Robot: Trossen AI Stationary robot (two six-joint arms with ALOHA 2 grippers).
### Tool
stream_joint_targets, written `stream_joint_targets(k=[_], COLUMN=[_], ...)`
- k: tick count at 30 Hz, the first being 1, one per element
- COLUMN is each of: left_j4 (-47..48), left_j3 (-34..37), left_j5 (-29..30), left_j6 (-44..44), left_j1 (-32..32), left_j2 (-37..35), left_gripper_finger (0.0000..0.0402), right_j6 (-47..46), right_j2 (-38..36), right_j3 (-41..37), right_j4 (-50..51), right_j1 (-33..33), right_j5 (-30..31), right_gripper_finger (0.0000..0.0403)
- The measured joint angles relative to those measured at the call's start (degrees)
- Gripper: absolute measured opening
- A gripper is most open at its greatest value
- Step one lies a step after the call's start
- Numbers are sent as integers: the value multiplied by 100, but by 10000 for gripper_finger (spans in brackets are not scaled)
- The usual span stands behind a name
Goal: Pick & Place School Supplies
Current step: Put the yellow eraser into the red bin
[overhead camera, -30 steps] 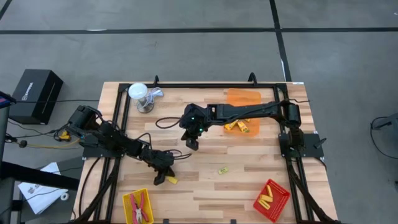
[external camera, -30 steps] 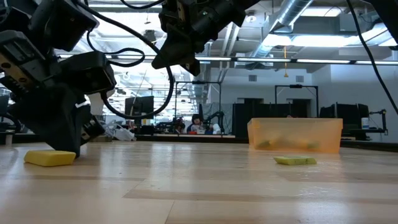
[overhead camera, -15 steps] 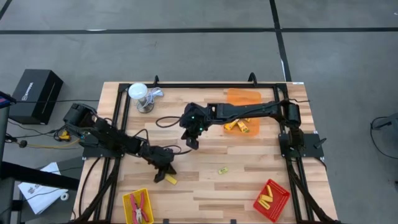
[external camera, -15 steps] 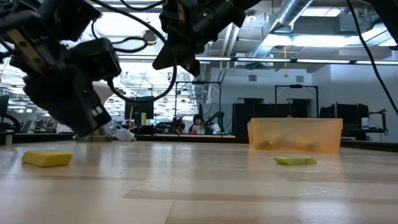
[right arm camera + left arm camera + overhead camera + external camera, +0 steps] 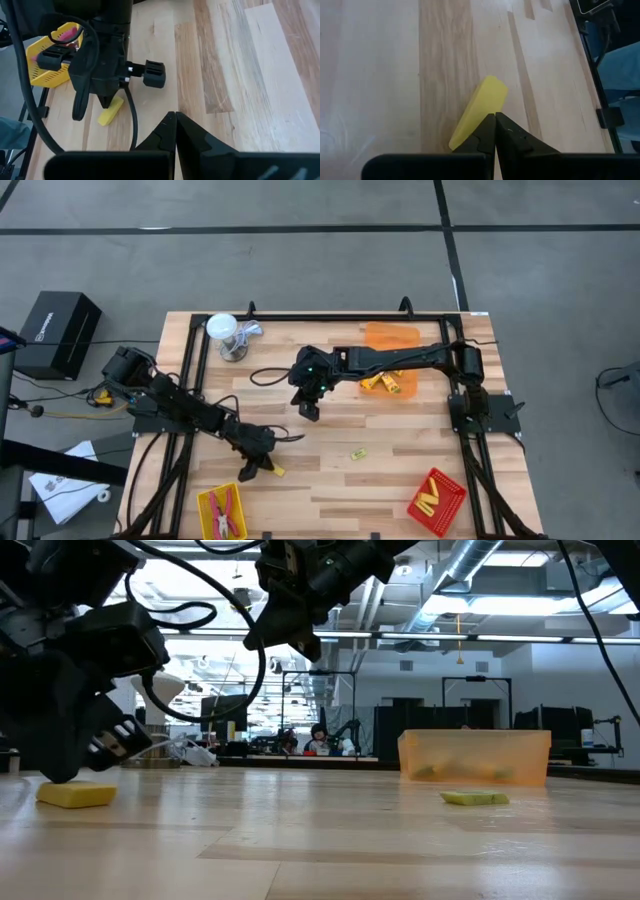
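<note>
Yellow block [image 5: 479, 112] lies flat on the table [image 5: 400, 470], near left, beside the yellow tray [image 5: 205, 502]. Left gripper [image 5: 495, 118] pressed closed, empty, tips hiding the block's near end. Right gripper [image 5: 175, 116] closed, empty, raised mid-table. Block's label not discernible.

Open bare boards across the middle of the pale wooden table [image 5: 330, 480], broken only by a small flat yellow block [image 5: 357, 453] lying alone. Near-left passage blocked by the dark left gripper [image 5: 246, 473], low beside a yellow wedge-shaped block [image 5: 274, 471]. Corners taken by the yellow mesh tray [image 5: 206, 502], red mesh tray [image 5: 450, 510] and translucent orange tray [image 5: 390, 336].
</note>
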State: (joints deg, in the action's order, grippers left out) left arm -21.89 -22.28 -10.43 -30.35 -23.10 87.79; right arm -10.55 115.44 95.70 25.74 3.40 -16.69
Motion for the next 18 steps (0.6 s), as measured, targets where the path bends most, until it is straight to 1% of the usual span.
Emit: stream_joint_targets(k=[9,15,18], left_j4=[2,6,152], left_j3=[-9,-9,8], left_j5=[-2,11,188], left_j6=[33,47,169], left_j1=[64,348,527], left_j2=[33,35,63], left_gripper_finger=[0,0,0], right_j6=[-20,-44,-47], right_j2=[1,2,2], right_j3=[0,0,0], right_j4=[-73,-118,-118], right_j1=[2,0,2], right_j5=[0,0,0], right_gripper_finger=[0,0,0])
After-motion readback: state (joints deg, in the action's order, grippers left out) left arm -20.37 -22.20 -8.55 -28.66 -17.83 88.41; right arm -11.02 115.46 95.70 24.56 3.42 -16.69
